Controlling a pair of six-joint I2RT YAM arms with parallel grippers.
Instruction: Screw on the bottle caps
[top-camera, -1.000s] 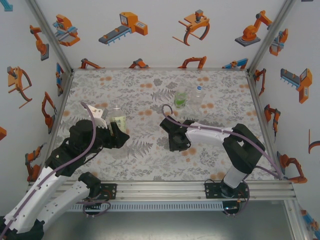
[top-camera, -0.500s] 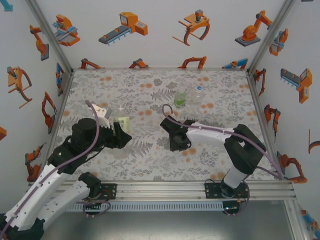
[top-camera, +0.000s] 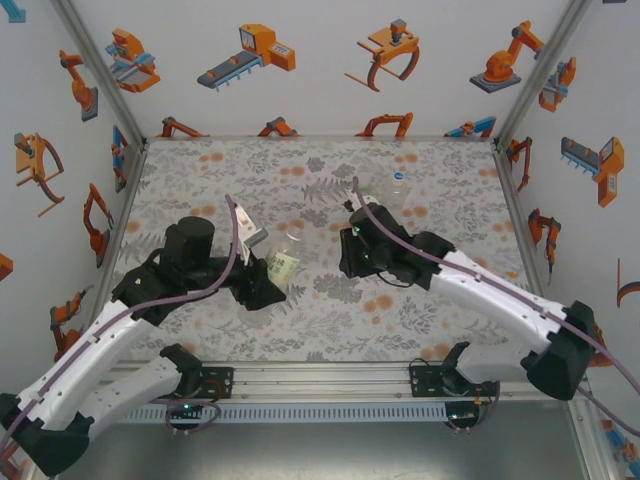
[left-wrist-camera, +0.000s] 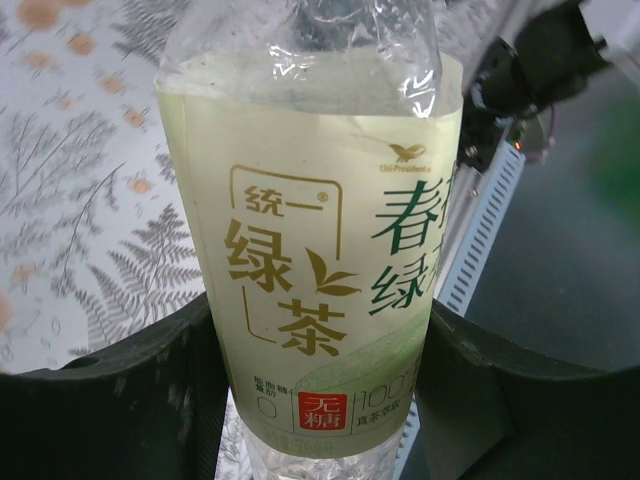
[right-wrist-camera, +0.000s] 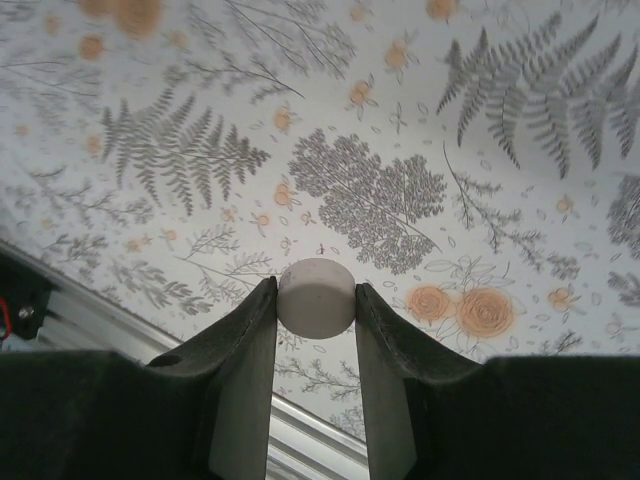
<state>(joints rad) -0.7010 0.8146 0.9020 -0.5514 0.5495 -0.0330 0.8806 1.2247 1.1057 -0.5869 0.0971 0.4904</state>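
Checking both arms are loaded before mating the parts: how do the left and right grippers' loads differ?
The left gripper clamps a bottle: large, clear, with a yellow-green label. The right gripper pinches a cap: tiny, round, plain white. The bottle forces a wide grip, the cap a narrow one. Both are clamped from two sides.

My left arm (top-camera: 110, 330), white-shelled with black joints, reaches from the near left corner up and rightward toward the middle, its elbow raised and its wrist angled down to the right. Its black two-finger left gripper (left-wrist-camera: 320, 400) is clamped on both sides of a clear plastic bottle with a pale yellow-green label (left-wrist-camera: 310, 250). My right arm (top-camera: 490, 295) stretches long and low from the near right toward the centre. Its right gripper (right-wrist-camera: 316, 300) pinches a small round whitish cap (right-wrist-camera: 316, 290) between the two fingertips.
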